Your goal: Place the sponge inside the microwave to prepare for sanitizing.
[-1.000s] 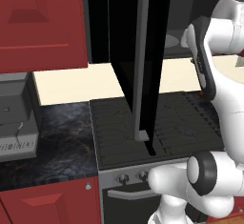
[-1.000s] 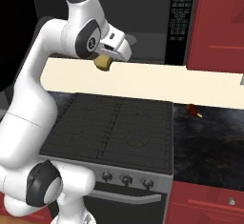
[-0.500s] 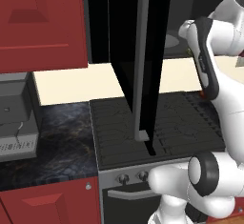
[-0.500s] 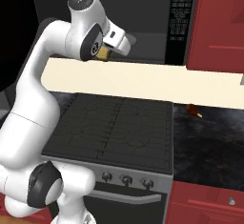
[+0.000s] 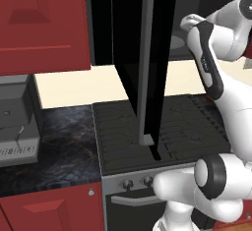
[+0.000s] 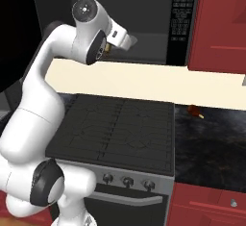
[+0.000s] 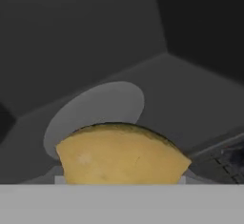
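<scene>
Hand view: rounded yellow sponge (image 7: 121, 154), seemingly matte.

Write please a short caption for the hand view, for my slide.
Yellow sponge held by the hand, facing the microwave's grey cavity and round turntable.

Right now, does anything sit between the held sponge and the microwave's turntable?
Nothing visible does. The door stands swung open, and in the hand view the sponge hangs just in front of the bare turntable inside the grey cavity.

You've got one sponge (image 7: 121, 154), one microwave (image 6: 144, 23) with one turntable (image 7: 95, 111), one stove (image 6: 117, 133) showing three knobs (image 6: 127, 182), and one grey appliance (image 5: 15, 127).
</scene>
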